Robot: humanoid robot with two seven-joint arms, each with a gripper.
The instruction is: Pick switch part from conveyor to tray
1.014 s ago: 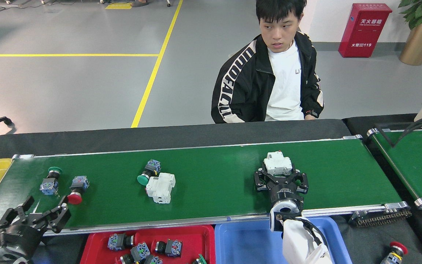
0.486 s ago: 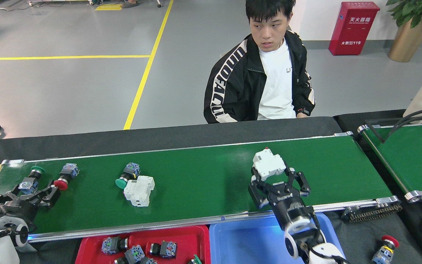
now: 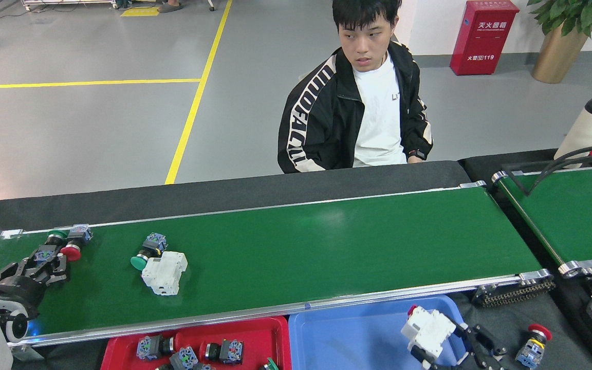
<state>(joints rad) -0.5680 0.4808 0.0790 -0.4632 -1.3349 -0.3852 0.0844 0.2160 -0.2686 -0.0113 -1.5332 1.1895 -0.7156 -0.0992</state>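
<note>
Head view, right gripper [image 3: 442, 347] clasping white switch part [image 3: 428, 330], over blue tray [image 3: 347, 336]

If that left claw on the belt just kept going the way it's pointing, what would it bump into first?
Most likely the blue-bodied switch with the green cap right at the left gripper's fingertips; the red-capped switch lies just beyond. Depth is hard to judge.

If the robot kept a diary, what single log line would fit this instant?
right gripper: holding white switch part over blue tray | left gripper: at button switch on conveyor
</note>
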